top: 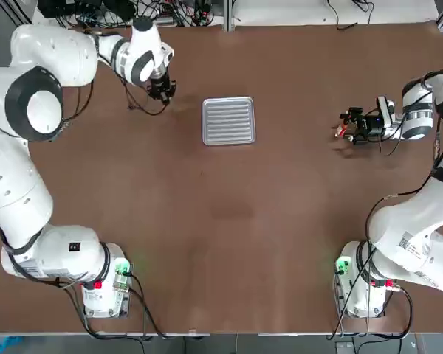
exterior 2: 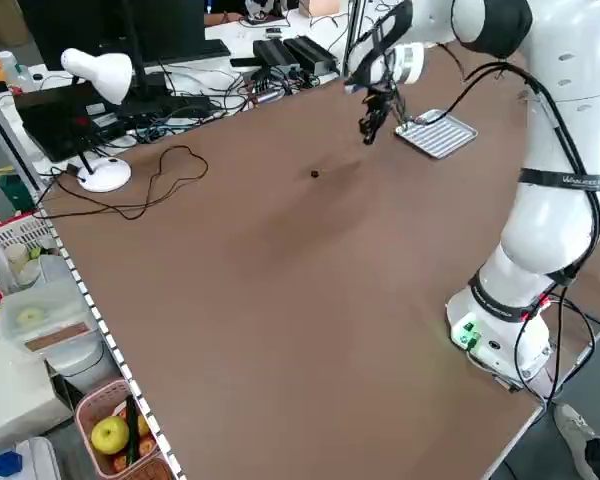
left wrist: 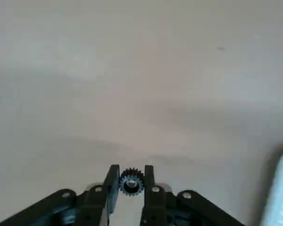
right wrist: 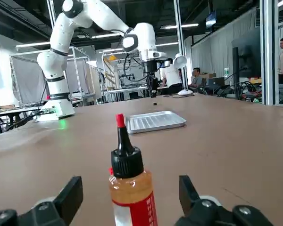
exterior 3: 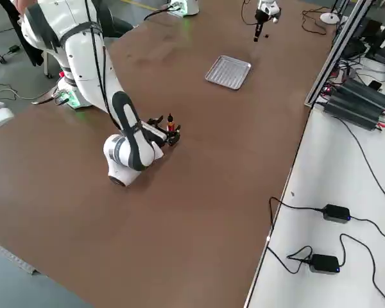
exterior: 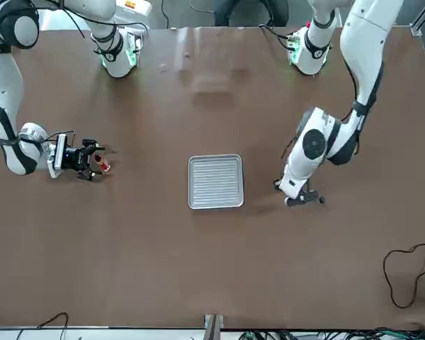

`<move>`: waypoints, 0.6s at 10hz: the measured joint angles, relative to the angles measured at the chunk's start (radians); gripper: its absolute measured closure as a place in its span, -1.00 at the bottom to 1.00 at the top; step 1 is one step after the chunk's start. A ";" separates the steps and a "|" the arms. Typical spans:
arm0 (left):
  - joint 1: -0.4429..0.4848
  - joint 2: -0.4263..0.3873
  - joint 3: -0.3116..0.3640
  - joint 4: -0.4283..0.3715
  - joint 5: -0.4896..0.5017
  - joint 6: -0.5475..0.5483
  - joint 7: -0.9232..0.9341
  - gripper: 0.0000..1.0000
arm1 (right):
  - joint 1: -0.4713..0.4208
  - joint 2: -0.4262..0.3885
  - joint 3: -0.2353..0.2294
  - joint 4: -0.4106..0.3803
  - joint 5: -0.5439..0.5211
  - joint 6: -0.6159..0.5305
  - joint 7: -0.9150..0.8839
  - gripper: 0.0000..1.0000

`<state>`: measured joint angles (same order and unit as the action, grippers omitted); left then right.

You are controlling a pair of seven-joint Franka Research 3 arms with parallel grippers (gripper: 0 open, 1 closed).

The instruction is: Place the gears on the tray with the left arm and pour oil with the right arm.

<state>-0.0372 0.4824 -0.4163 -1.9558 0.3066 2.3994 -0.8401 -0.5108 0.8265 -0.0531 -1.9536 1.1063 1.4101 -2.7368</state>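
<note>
Left claw [left wrist: 131,176] closed on one gear [left wrist: 131,181], over table [top: 207,243] beside tray [top: 229,121]. Right claw [right wrist: 131,195] open, fingers either side of upright oil bottle [right wrist: 132,188], well apart from tray. Second gear [exterior 2: 314,173] on table, near left claw. Loose cable [exterior 2: 140,205] looped across table corner; fruit basket [exterior 2: 120,435] beyond edge. Count: two gears, one tray, one bottle.

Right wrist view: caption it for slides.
Oil bottle upright between the open fingers of the right gripper, tray beyond.
</note>
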 joint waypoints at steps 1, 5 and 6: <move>-0.053 0.011 -0.003 0.026 0.000 -0.005 -0.076 0.49 | 0.000 0.000 0.000 0.000 0.003 0.000 0.000 -0.53; -0.240 0.144 -0.004 0.192 0.000 -0.015 -0.327 0.50 | -0.001 0.003 -0.001 0.006 0.009 0.006 -0.001 -0.24; -0.271 0.177 -0.004 0.237 0.000 -0.015 -0.361 0.50 | -0.001 0.005 -0.002 0.006 0.009 0.006 -0.001 -0.23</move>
<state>-0.3086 0.6592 -0.4198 -1.7183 0.3065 2.3844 -1.2014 -0.5121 0.8320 -0.0547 -1.9476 1.1149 1.4165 -2.7377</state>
